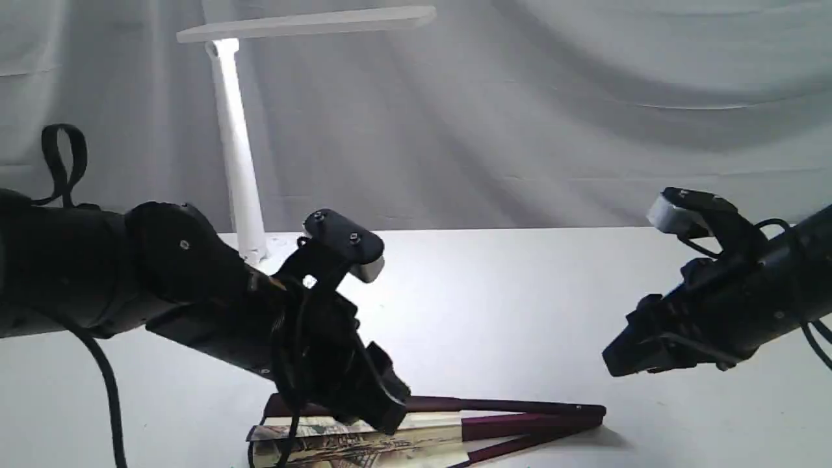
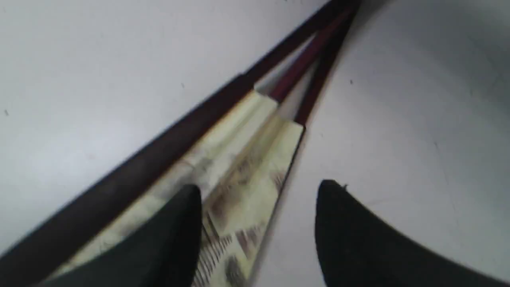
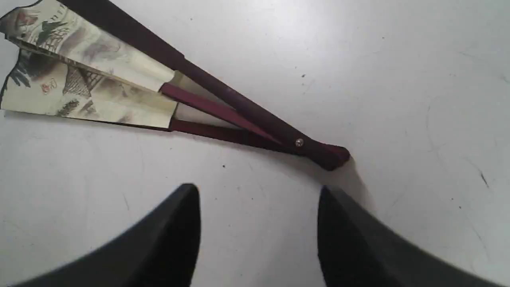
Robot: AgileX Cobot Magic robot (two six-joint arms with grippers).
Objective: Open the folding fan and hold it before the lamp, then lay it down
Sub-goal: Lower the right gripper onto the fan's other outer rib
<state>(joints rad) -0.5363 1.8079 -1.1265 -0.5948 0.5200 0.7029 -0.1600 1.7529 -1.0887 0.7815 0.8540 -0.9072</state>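
Observation:
The folding fan (image 1: pixel 448 429) lies on the white table (image 1: pixel 494 305) near the front, spread only a little, its maroon ribs meeting at a pivot on the right. Its painted cream leaf (image 2: pixel 243 167) shows close up in the left wrist view, and the riveted pivot end (image 3: pixel 299 142) shows in the right wrist view. My left gripper (image 2: pixel 259 191) is open just above the leaf, one finger over the paper. My right gripper (image 3: pixel 259 191) is open, hanging above the table to the right of the pivot. The white lamp (image 1: pixel 235 149) stands at the back left, lit.
A grey cloth backdrop (image 1: pixel 585 110) hangs behind the table. The lamp's long flat head (image 1: pixel 305 25) reaches rightward over the back of the table. Black cables (image 1: pixel 107 383) trail from the left arm.

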